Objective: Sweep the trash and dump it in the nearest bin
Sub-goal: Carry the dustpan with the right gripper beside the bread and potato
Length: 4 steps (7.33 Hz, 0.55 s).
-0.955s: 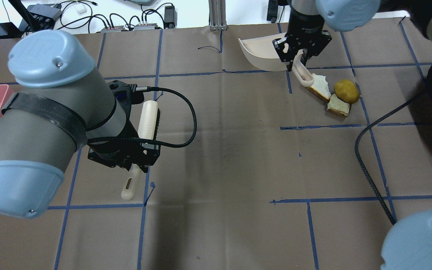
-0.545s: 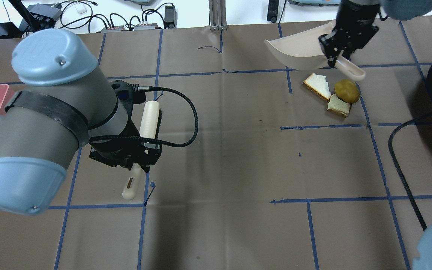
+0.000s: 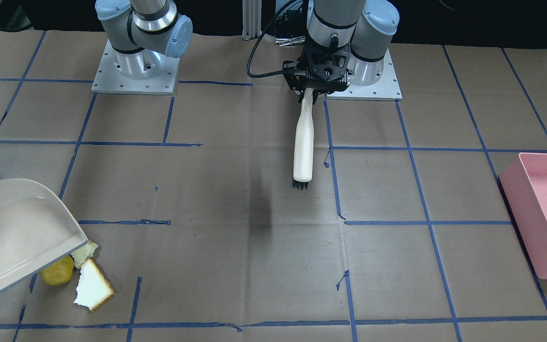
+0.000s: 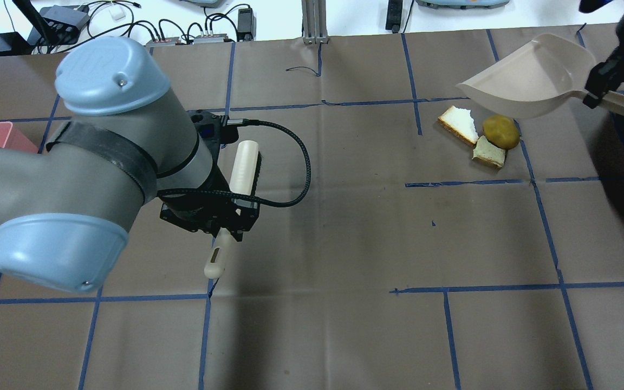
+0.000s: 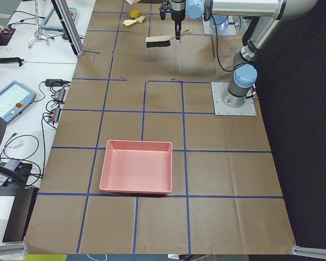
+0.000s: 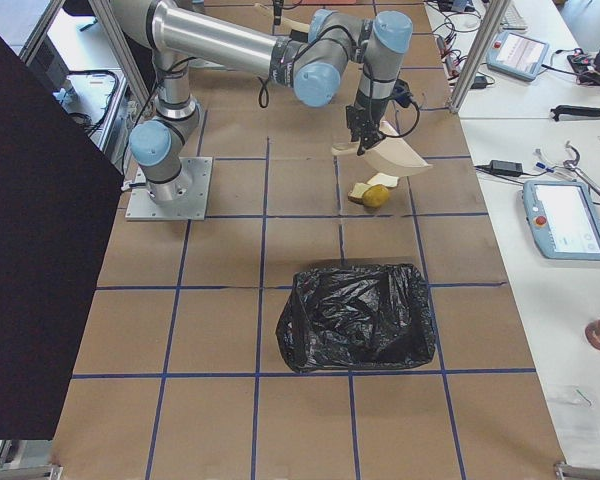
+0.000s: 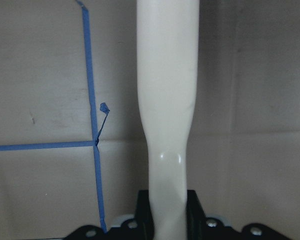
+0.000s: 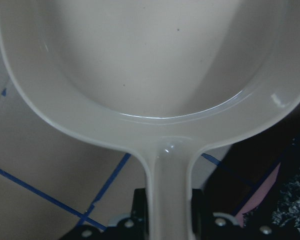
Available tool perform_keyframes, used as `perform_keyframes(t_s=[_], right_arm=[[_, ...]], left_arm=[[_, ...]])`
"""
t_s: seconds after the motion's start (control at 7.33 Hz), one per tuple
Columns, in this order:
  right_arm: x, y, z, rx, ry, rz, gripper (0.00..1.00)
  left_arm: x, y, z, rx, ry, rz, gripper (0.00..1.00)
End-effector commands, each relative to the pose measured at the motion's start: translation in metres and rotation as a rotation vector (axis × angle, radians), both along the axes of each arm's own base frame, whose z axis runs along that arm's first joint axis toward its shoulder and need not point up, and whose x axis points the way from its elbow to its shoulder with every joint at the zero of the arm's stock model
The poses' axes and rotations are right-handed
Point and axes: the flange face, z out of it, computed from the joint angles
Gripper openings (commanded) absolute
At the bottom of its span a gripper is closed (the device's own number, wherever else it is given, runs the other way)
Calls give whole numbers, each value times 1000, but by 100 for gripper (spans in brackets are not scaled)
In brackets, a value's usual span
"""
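Note:
The trash lies together on the brown table: a yellow-brown lump [image 4: 500, 131] and two white bread pieces [image 4: 459, 123] [image 4: 489, 151]. It also shows in the front view, lump [image 3: 56, 275] and bread [image 3: 93, 286]. My right gripper [image 4: 596, 89] is shut on the handle of a beige dustpan [image 4: 528, 78], held tilted in the air just behind and right of the trash, mouth towards it. My left gripper [image 4: 225, 227] is shut on the handle of a cream brush [image 4: 242, 165], far left of the trash, bristles down.
A bin lined with a black bag [image 6: 355, 315] stands at the table's right end, close to the trash. A pink tray [image 3: 546, 213] sits at the left end. Cables and boxes [image 4: 182, 32] lie beyond the far edge.
My right gripper has carried the dustpan from the trash's left, across behind it, to its right. My left arm has shifted the brush a little to the right.

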Motion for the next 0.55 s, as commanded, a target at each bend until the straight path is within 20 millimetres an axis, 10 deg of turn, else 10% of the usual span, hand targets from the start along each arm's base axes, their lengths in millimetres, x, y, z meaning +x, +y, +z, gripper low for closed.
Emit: perform_keyframes(t_s=[0.0,0.41], right_arm=[[-65,7,0,-1,53,261,4],[-128,2,-14,-8,138,542,4]], left_arm=[[-44,-25,-3,-35,16,-75,0],[-131,-56,-15,-77,30,-204,0]])
